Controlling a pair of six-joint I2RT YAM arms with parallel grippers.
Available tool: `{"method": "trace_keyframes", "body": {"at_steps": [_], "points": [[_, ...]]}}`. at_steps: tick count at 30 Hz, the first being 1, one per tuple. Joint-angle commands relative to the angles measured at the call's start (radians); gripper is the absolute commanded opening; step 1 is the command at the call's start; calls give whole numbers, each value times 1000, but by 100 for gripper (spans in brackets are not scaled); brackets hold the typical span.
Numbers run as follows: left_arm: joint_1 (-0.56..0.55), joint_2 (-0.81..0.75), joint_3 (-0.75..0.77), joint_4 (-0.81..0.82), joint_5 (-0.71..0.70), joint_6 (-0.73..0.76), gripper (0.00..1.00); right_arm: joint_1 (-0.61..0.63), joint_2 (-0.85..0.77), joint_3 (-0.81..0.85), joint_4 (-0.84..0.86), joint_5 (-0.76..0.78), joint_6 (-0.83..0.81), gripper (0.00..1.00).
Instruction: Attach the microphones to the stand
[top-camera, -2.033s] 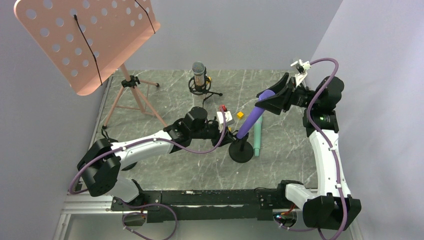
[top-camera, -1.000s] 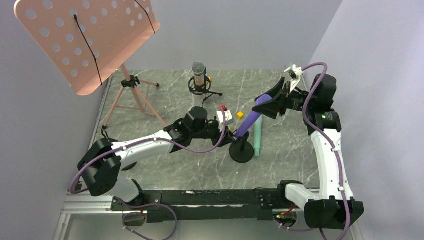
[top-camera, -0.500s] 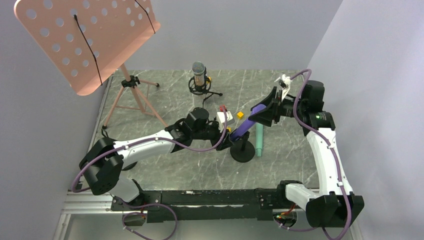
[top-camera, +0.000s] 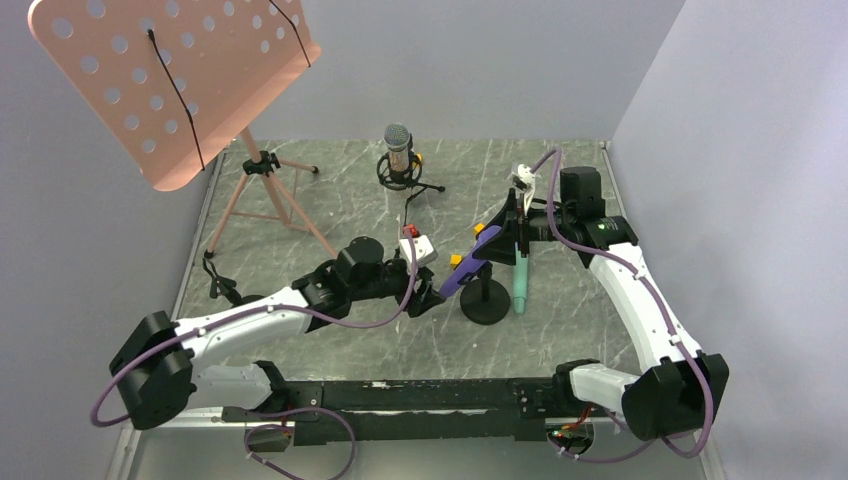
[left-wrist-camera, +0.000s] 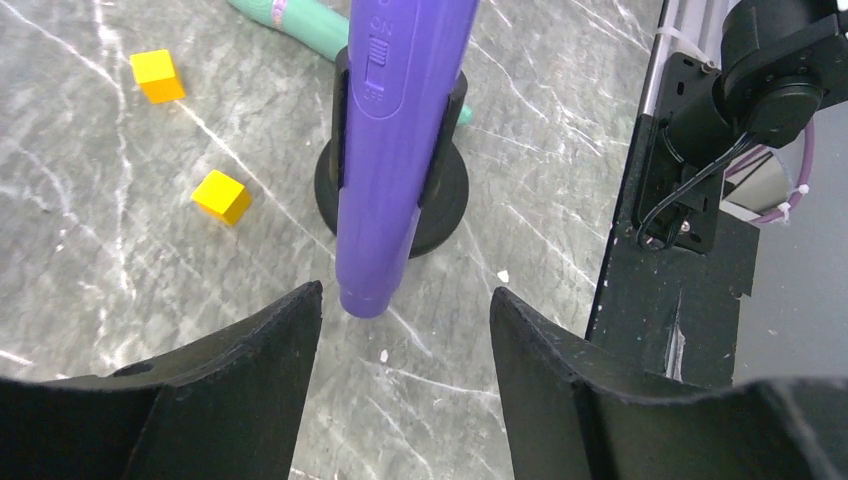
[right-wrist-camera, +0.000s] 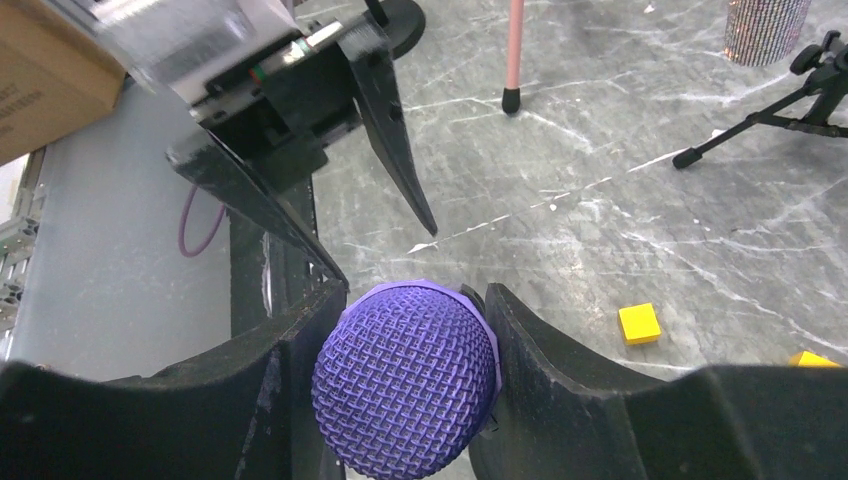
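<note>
The right hand (right-wrist-camera: 405, 330) clenches the purple mic (right-wrist-camera: 405, 375) by its mesh head. Only the left wrist view shows its body inside the stand (left-wrist-camera: 447, 195) clip, with the left hand (left-wrist-camera: 405, 300) spread, touching nothing.

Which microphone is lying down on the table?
The green one, flat beside the stand; purple is in the right pincer, silver stands upright.

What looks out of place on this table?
The mint green microphone lies flat on the table beside the black stand, not clipped in. Two yellow cubes sit loose nearby. The purple microphone leans steeply in the stand's clip, its head between the right gripper fingers.
</note>
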Motion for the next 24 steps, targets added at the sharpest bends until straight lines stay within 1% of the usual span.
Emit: {"method": "trace_keyframes", "body": {"at_steps": [1, 7, 10, 11, 12, 13, 14, 17, 19, 21, 24], "points": [[-6, -86, -47, 14, -69, -4, 68, 28, 47, -18, -58, 145, -58, 4], [-5, -143, -84, 7, -93, -14, 68, 51, 73, -29, -68, 173, -78, 5], [-5, -187, -103, 2, -126, -26, 69, 50, 72, -19, -84, 148, -91, 9], [-5, -206, -111, 1, -138, -31, 71, 50, 72, -13, -92, 132, -97, 14], [-4, -234, -119, -3, -149, -36, 81, 50, 66, -5, -101, 114, -104, 22], [-5, -258, -125, -10, -163, -41, 87, 47, 61, 5, -110, 98, -111, 31], [-5, -279, -132, -17, -173, -46, 90, 42, 53, 16, -117, 80, -115, 39], [-5, -343, -141, -56, -202, -54, 96, 17, 30, 57, -128, 34, -114, 69], [-5, -380, -143, -88, -228, -60, 98, -5, 18, 83, -138, 10, -117, 84], [-4, -420, -146, -128, -284, -81, 99, -38, 5, 101, -144, -27, -121, 94], [-4, -486, -159, -190, -347, -110, 99, -107, -12, 111, -156, -102, -149, 98]]}}
